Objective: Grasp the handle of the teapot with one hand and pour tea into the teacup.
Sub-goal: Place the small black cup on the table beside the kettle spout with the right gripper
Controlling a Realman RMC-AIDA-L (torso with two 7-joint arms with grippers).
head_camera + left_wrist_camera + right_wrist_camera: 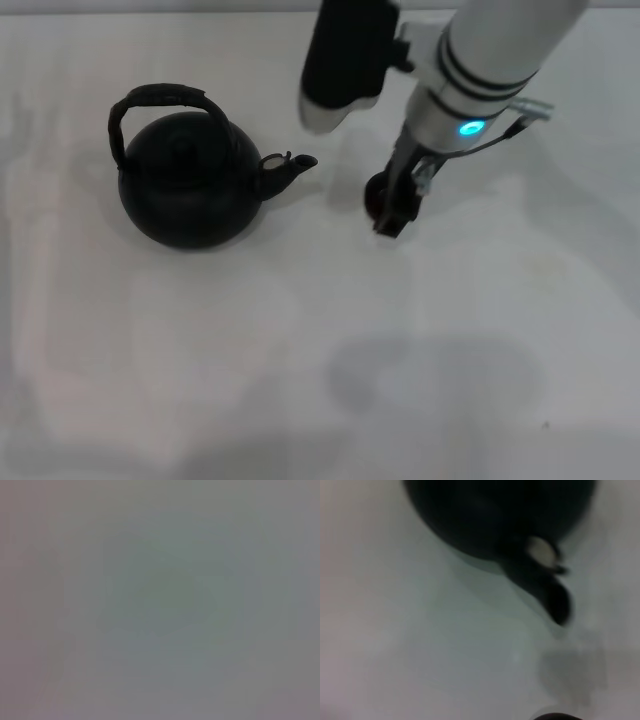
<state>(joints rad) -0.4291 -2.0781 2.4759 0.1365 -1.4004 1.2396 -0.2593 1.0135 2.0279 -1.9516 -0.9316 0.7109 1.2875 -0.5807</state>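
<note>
- The right gripper (392, 215) hangs low over the white desk (300, 350), right at the teacup (378, 193); whether its fingers are spread or pressed together cannot be told.
- The teacup is mostly hidden, its contents unseen.
- The teapot (188, 180) stands upright well to the left, spout aimed right toward the cup, lid on.
- Its handle (150, 98) arches overhead, ungrasped.
- No writing is readable.

You see a matte black teapot (190, 190) on a plain white table (200, 350), its handle (160, 96) wrapped in rough brownish-black binding. In the right gripper (392, 215), itself black, sits the dark brown-black teacup (378, 195). Above the jaws, the arm is silver-white with dark bands and a cyan light.
</note>
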